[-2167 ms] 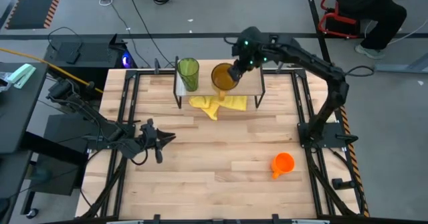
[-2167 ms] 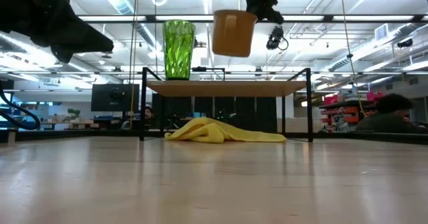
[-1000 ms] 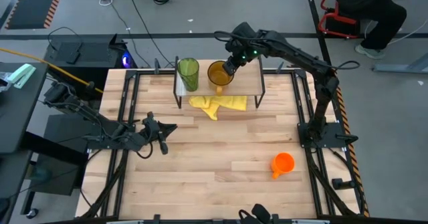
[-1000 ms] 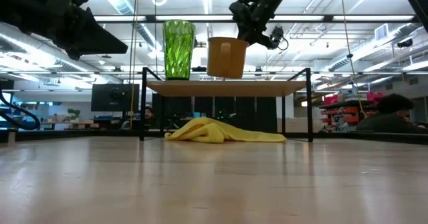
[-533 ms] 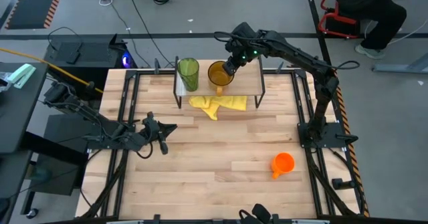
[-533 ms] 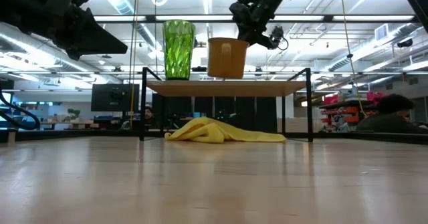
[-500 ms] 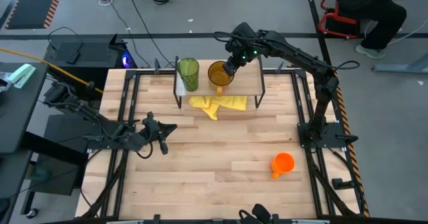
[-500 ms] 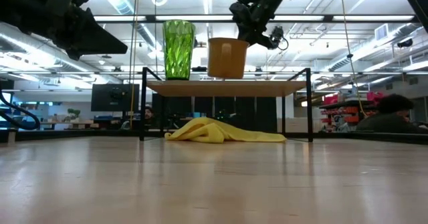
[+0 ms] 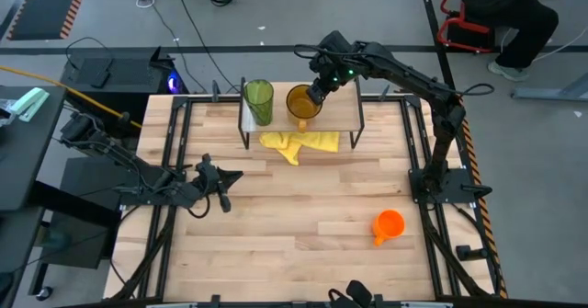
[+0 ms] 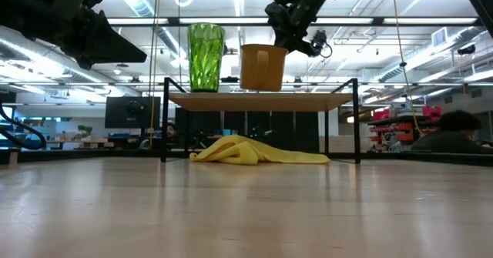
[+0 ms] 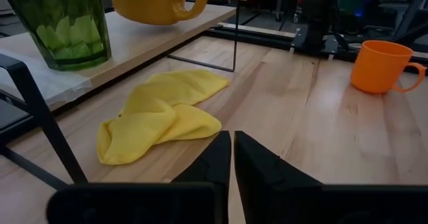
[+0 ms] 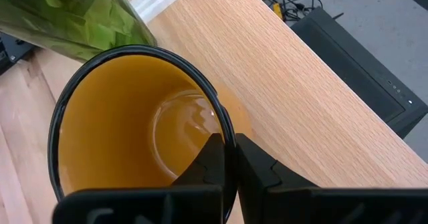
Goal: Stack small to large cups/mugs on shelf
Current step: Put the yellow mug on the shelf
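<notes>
A: Overhead, the right gripper (image 9: 318,89) pinches the rim of the amber mug (image 9: 302,103) on the shelf (image 9: 346,106), with the green tumbler (image 9: 258,101) just beside it. The left gripper (image 9: 223,180) waits well apart, and the orange mug (image 9: 389,224) sits on the table (image 9: 303,244), far from both.

B: And level with the table?

A: Only this view shows the amber mug's (image 10: 263,67) base looking flat on the board, the yellow cloth (image 10: 258,152) lying beneath.

B: From the left wrist?

A: The left arm's fingers (image 11: 214,160) are pressed together; ahead of them lie the cloth and, farther off, the orange mug (image 11: 383,65).

B: The right wrist?

A: One finger (image 12: 214,158) is inside the rim, one outside, a detail no other view gives.

B: The risk?

A: If the fingers drag on release, the mug could likely tip into the tumbler.
</notes>
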